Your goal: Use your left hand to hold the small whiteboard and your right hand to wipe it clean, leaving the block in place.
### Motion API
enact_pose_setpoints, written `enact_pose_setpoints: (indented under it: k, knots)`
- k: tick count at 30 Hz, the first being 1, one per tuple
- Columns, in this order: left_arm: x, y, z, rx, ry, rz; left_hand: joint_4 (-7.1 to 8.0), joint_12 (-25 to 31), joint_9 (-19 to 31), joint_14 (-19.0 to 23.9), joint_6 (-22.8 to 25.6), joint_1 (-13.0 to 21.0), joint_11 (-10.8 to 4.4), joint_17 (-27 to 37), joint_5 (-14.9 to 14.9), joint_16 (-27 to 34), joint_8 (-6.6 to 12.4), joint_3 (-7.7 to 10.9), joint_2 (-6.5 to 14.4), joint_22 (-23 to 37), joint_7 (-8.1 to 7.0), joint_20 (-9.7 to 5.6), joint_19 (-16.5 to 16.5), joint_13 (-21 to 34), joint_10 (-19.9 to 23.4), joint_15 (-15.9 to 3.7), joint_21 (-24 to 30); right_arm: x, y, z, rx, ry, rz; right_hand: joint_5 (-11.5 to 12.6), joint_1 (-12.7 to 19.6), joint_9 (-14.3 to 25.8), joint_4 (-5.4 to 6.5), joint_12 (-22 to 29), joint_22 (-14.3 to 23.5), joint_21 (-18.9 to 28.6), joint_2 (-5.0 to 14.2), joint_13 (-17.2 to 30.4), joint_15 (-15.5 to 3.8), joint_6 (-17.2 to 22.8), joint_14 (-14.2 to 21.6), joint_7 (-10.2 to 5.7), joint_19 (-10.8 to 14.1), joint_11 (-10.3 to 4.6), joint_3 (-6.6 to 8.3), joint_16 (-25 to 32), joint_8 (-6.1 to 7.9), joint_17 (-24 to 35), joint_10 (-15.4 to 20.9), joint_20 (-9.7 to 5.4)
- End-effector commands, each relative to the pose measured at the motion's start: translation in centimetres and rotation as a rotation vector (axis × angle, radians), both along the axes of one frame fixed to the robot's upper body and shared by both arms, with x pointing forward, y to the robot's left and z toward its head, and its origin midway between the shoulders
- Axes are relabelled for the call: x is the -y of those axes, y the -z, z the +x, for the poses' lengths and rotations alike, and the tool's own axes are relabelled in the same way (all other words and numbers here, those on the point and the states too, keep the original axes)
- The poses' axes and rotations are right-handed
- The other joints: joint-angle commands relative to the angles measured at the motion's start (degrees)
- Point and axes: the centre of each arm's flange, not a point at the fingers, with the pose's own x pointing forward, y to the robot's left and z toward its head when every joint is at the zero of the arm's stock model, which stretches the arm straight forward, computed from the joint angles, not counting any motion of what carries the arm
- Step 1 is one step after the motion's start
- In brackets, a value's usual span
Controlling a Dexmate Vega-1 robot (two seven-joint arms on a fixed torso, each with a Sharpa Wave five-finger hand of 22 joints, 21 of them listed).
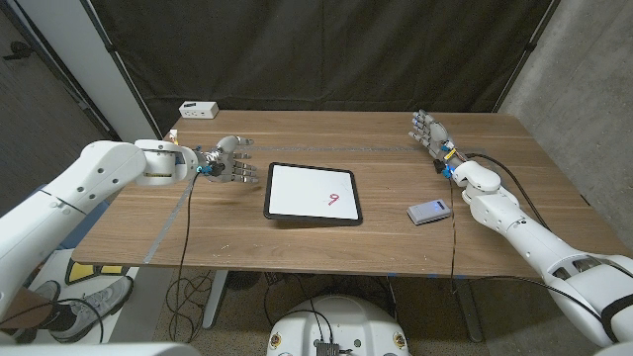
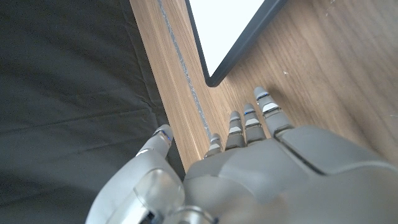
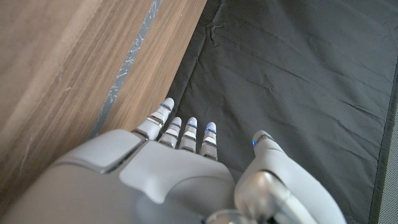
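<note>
Wooden desk [image 1: 237, 242], seen from my head camera: the small whiteboard [image 1: 314, 193] lies mid-desk bearing a red mark [image 1: 334, 199], the block [image 1: 428, 212] to its right. My left hand [image 1: 226, 162] hovers unclenched beside the board; my right hand [image 1: 433, 133] waits empty, fingers apart, farther back.
</note>
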Motion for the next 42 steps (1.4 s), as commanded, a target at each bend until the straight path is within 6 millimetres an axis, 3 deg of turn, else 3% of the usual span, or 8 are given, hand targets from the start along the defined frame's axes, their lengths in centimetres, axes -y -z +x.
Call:
enact_pose_setpoints:
  k: [1, 9, 13, 19, 25, 42]
  knots:
    - [-0.1, 0.3, -0.3, -0.056, 0.037, -0.054, -0.65, 0.6, 0.1, 0.8, 1.6, 0.5, -0.23, 0.2, 0.2, 0.1, 0.61, 0.17, -0.3, 0.2, -1.13, -0.08, 0.9, 0.1, 1.1, 0.14, 0.3, 0.3, 0.4, -0.1, -0.007, 0.0, 0.006, 0.2, 0.4, 0.3, -0.37, -0.1, 0.2, 0.1, 0.11, 0.2, 0.55, 0.2, 0.3, -0.16, 0.3, 0.15, 0.25, 0.2, -0.08, 0.2, 0.2, 0.02]
    - [-0.3, 0.2, -0.4, -0.081, 0.051, -0.038, -0.98, 0.6, 0.1, 1.3, 2.3, 0.6, -0.09, 0.2, 0.2, 0.0, 0.64, 0.22, -0.4, 0.2, -0.42, 0.15, 1.3, 0.1, 1.6, 0.33, 0.2, 0.4, 0.7, -0.3, -0.015, -0.001, 0.006, 0.2, 0.3, 0.3, -0.37, -0.1, 0.2, 0.1, 0.14, 0.2, 0.52, 0.2, 0.2, -0.17, 0.2, 0.13, 0.27, 0.2, -0.1, 0.2, 0.2, 0.01]
    - [-0.5, 0.0, -0.3, -0.081, 0.051, -0.03, -1.29, 0.4, 0.1, 1.4, 3.0, 0.7, 0.25, 0.2, 0.2, -0.2, 0.66, 0.24, -0.4, 0.2, 1.64, 0.18, 1.4, 0.1, 1.9, 0.36, 0.0, 0.3, 0.7, -0.3, -0.016, -0.001, 0.004, 0.2, 0.3, 0.3, -0.39, -0.1, 0.2, 0.1, 0.15, 0.2, 0.43, 0.2, 0.3, -0.16, 0.3, 0.17, 0.29, 0.2, -0.1, 0.2, 0.2, -0.03]
    - [-0.9, 0.0, -0.3, -0.097, 0.059, -0.062, -1.58, 0.3, 0.1, 1.7, 4.3, 0.8, 0.98, 0.2, 0.2, -0.2, 0.86, 0.25, -0.4, 0.2, 3.25, 0.08, 1.7, 0.1, 2.3, 0.41, -0.2, 0.0, 0.8, -0.3, -0.016, -0.002, 0.007, 0.2, 0.3, 0.3, -0.43, -0.1, 0.2, 0.1, 0.15, 0.2, 0.42, 0.2, 0.3, -0.12, 0.3, 0.16, 0.3, 0.2, -0.11, 0.2, 0.2, -0.15]
    - [-1.2, 0.4, -0.1, -0.122, 0.068, -0.153, -2.19, 0.1, 0.1, 2.5, 7.7, 0.9, 1.74, 0.2, 0.1, -0.3, 1.29, 0.26, -0.5, 0.3, 6.6, 0.19, 2.3, 0.1, 3.1, 0.64, -0.3, -0.2, 1.0, -0.4, -0.019, 0.0, 0.012, 0.2, 0.3, 0.3, -0.48, -0.1, 0.2, 0.1, 0.15, 0.2, 0.36, 0.2, 0.3, -0.08, 0.3, 0.16, 0.33, 0.2, -0.11, 0.3, 0.2, -0.17]
    - [-1.6, 0.2, 1.2, -0.181, 0.113, -0.237, -4.33, -0.2, 0.1, 3.7, 10.7, 2.1, 2.26, 0.1, 0.1, -0.3, 1.14, 0.25, -1.4, 0.2, 8.16, 0.71, 4.0, 0.0, 4.1, 0.83, -0.3, -0.3, 0.3, 0.1, -0.011, 0.004, 0.011, 0.1, 0.2, 0.3, -0.59, -0.1, 0.2, 0.1, 0.15, 0.2, 0.32, 0.2, 0.3, -0.06, 0.3, 0.14, 0.4, 0.2, -0.11, 0.3, 0.2, -0.13]
